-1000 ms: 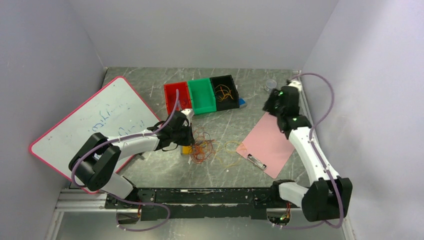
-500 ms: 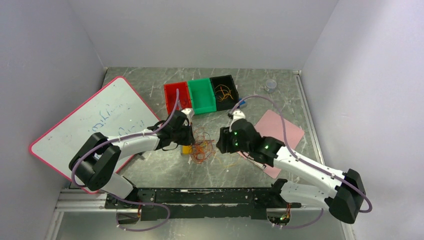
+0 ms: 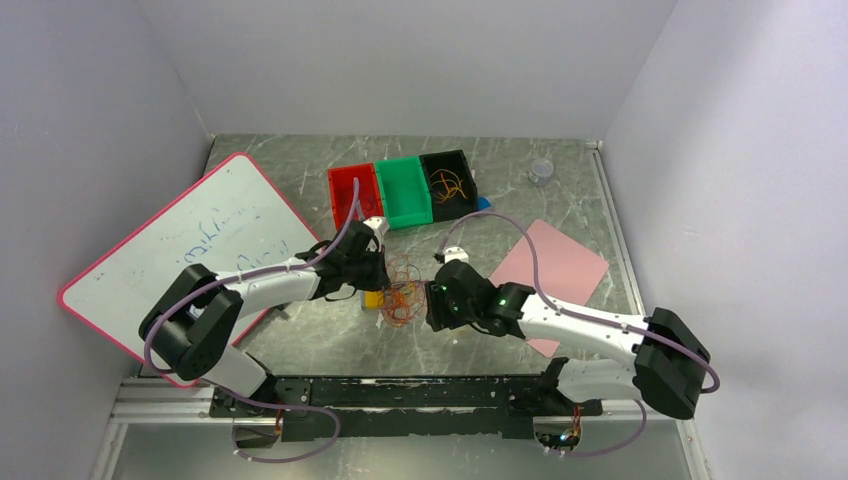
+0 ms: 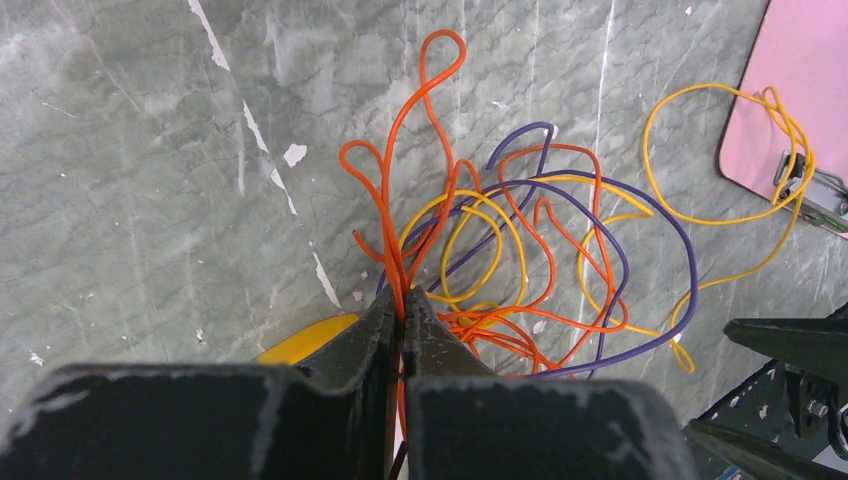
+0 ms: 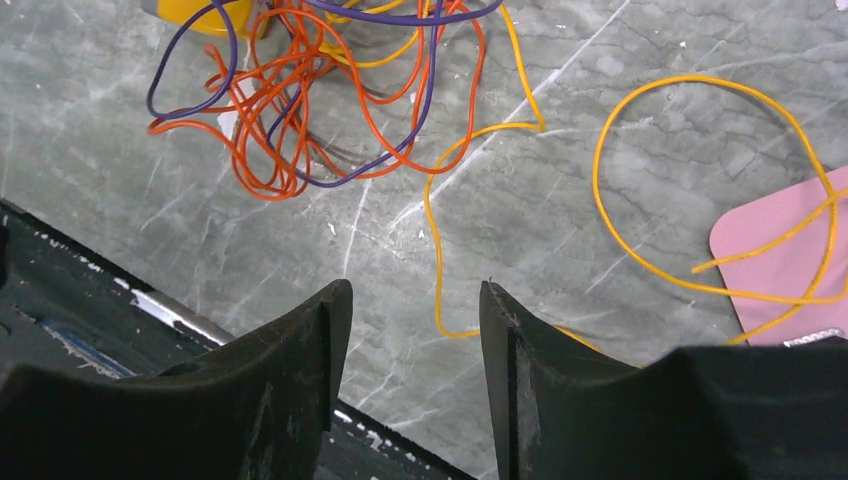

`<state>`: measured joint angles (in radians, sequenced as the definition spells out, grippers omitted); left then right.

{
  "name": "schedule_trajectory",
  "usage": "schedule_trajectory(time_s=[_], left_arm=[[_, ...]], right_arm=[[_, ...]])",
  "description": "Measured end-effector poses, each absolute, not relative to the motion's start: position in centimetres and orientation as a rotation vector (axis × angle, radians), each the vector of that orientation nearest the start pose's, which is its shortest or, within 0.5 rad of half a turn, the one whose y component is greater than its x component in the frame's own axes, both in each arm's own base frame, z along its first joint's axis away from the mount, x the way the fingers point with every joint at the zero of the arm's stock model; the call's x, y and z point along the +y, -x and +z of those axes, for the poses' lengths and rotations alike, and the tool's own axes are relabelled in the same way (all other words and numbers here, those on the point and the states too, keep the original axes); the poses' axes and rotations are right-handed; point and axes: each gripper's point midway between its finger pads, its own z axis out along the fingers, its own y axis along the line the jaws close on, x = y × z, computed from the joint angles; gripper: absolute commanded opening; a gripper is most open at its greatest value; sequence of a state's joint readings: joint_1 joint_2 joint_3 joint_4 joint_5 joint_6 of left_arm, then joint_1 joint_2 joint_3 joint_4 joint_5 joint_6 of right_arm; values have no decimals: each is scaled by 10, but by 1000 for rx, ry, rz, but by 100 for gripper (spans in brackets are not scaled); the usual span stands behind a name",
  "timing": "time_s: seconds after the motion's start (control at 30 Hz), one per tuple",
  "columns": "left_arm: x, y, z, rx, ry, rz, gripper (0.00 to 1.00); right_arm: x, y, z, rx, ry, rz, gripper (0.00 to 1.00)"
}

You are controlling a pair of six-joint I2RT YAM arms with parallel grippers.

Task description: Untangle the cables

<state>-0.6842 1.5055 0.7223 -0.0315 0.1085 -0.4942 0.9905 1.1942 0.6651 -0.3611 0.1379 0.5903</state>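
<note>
The cables lie as a tangle of orange, yellow and purple loops mid-table, between both arms. The tangle also shows in the left wrist view and the right wrist view. My left gripper is shut on orange strands at the tangle's left side. My right gripper is open and empty, just right of the tangle, above a loose yellow cable that trails to the pink clipboard.
Red, green and black bins stand at the back, the black one holding wires. A whiteboard leans at left. A yellow block lies under the tangle. A small clear cup sits back right.
My right arm has swung from the back right corner across the clipboard to just right of the tangle. My left gripper has stayed shut on the orange strands.
</note>
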Motion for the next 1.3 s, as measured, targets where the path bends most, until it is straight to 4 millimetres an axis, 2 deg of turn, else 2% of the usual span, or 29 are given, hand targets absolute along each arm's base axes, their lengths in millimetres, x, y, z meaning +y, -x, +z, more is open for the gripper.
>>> schedule_trajectory(time_s=[0.17,0.3,0.53,0.73,0.8,0.83,1.3], left_arm=[[-258,-256,43,2473,-290,-662,7],[-258,-256,43,2473,-290,-663,7],[-259,-256,43,2472,-289,-664,7],[-259,-256,42,2475,-290,-662,7],[-259,-256,40,2480,-290,-659,7],[-259,-256,40,2482,-290,-658,7],[-259,-256,38,2485,-290,-657,7]], right_arm=[[248,-164,54,2506,447,487,53],[245,-163,38,2534,452,449,48],[242,-166,21,2558,427,396,29],[237,-169,18,2556,375,362,9],[235,-171,20,2549,350,353,1],[233,-171,21,2544,336,348,0],[213,-197,75,2378,126,298,0]])
